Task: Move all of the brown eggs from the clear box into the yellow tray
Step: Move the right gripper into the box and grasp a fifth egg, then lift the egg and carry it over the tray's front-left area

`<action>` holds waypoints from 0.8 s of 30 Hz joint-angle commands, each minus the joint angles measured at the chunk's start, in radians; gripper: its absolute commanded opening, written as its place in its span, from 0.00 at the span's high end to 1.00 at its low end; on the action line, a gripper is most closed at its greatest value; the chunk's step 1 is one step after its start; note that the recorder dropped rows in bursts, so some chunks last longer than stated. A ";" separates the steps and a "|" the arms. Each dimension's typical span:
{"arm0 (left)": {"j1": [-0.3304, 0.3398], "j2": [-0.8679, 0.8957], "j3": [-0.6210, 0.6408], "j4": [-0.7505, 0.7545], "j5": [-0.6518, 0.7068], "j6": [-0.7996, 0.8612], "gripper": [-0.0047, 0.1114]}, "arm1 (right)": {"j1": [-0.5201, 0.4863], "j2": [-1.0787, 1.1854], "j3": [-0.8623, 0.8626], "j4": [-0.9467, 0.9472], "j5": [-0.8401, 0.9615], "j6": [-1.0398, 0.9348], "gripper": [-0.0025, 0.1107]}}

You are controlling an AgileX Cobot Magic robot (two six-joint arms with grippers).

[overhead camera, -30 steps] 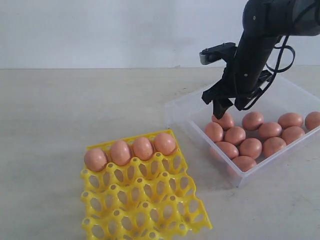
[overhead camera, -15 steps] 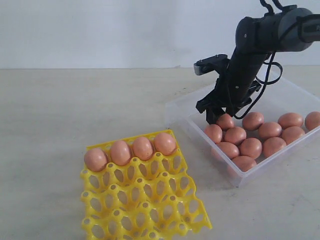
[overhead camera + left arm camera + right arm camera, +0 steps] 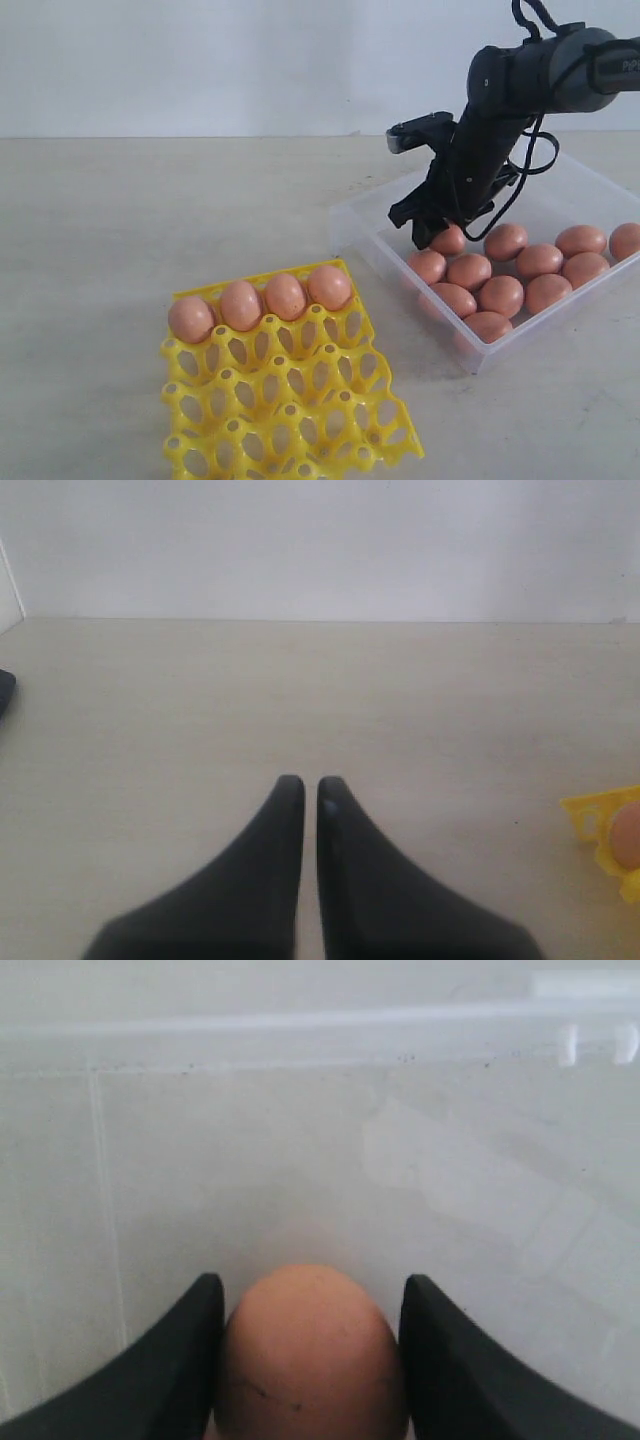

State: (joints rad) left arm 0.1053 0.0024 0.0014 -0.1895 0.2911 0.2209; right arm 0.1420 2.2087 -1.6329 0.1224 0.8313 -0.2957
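One pale tabletop [image 3: 150, 200] carries the clear box [image 3: 590, 195] at three o'clock of the exterior view and the yellow tray [image 3: 290, 400] at seven. The right pincer [image 3: 312, 1285], at the box's ten-o'clock side, grips one egg [image 3: 310, 1370], a finger against each side; the left pincer [image 3: 303, 790] is clenched on nothing. About a dozen brown eggs [image 3: 500, 296] lie in the box, four in the tray's twelve-o'clock row.

The right arm slants down from one o'clock in the exterior view, and the right gripper [image 3: 431, 233] points toward seven, its fingers pressed on a brown egg [image 3: 310, 1360]. The left gripper [image 3: 311, 786] has its fingers nearly together.
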 commanded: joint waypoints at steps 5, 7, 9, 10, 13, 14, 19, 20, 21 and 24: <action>0.003 -0.002 -0.001 -0.005 -0.007 0.007 0.92 | 0.003 -0.200 0.098 0.071 -0.365 0.218 0.98; 0.003 -0.002 -0.001 -0.005 -0.007 0.007 0.92 | 0.022 -0.290 0.217 0.109 -0.608 0.220 0.98; 0.003 -0.002 -0.001 -0.005 -0.007 0.007 0.92 | 0.055 -0.381 0.350 0.107 -0.847 0.214 0.98; 0.003 -0.002 -0.001 -0.005 -0.007 0.007 0.92 | 0.073 -0.421 0.427 0.107 -1.041 0.207 0.98; 0.003 -0.002 -0.001 -0.005 -0.007 0.007 0.92 | 0.113 -0.501 0.611 0.107 -1.469 0.196 0.98; 0.003 -0.002 -0.001 -0.005 -0.007 0.007 0.92 | 0.119 -0.515 0.654 0.107 -1.587 0.218 0.98; 0.003 -0.002 -0.001 -0.005 -0.007 0.007 0.92 | 0.128 -0.557 0.707 -0.003 -1.778 0.631 0.98; 0.003 -0.002 -0.001 -0.005 -0.007 0.007 0.92 | 0.128 -0.557 0.705 -0.074 -1.787 0.751 0.98; 0.003 -0.002 -0.001 -0.005 -0.007 0.007 0.92 | 0.128 -0.557 0.703 -0.199 -1.799 0.874 0.98; 0.003 -0.002 -0.001 -0.005 -0.007 0.007 0.92 | 0.136 -0.543 0.703 -0.615 -1.935 1.141 0.98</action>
State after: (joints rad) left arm 0.1053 0.0024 0.0014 -0.1895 0.2911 0.2209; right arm 0.2676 1.6622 -0.9349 -0.1348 -0.9803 0.5854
